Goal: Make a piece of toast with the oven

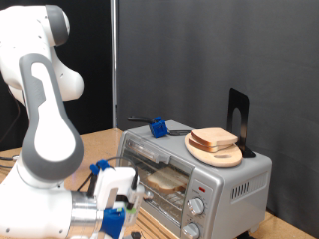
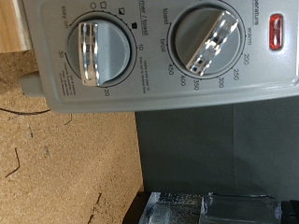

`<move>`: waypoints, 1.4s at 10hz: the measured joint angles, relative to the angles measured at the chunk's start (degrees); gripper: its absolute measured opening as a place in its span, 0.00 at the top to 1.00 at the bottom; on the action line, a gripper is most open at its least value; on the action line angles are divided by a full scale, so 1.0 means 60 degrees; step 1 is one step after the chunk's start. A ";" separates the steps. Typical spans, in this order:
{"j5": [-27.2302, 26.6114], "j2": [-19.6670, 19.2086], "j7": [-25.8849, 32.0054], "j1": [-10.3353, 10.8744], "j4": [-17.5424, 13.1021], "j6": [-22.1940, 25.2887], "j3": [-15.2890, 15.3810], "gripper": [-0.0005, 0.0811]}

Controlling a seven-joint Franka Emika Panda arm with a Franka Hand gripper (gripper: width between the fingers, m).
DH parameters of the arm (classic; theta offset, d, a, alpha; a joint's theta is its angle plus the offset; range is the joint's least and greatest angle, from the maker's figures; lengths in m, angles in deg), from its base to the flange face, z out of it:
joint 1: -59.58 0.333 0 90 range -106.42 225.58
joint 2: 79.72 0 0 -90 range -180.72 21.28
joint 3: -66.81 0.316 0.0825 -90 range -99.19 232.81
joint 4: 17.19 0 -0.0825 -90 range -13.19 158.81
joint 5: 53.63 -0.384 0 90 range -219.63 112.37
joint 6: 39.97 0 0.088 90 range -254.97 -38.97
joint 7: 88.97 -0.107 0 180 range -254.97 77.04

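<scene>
The silver-grey oven [image 1: 199, 179] stands on the wooden table with its glass door shut. The piece of toast [image 1: 165, 181] lies on the rack inside, seen through the glass. My gripper [image 1: 118, 211] hangs low in front of the oven, towards the exterior view's left, apart from it and holding nothing. In the wrist view its fingers [image 2: 168, 211] show only at the frame's edge, facing the oven's control panel [image 2: 140, 84]. The panel has two round knobs [image 2: 95, 51], [image 2: 207, 39] and a red lamp [image 2: 277, 33].
A round wooden plate [image 1: 215, 154] with two stacked bread slices [image 1: 214, 139] sits on the oven's top. Beside it are a black tool with a blue middle [image 1: 158, 126] and a black upright stand [image 1: 238, 118]. A black curtain hangs behind.
</scene>
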 joint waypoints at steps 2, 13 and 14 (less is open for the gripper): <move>0.0319 -0.0009 -0.0320 -0.0002 0.0008 0.0259 -0.0019 0.16; 0.0376 -0.2102 -0.2027 -0.0084 -0.2754 0.1317 -0.0040 0.16; 0.0378 -0.2196 -0.1997 -0.0082 -0.2848 0.1129 -0.0053 0.16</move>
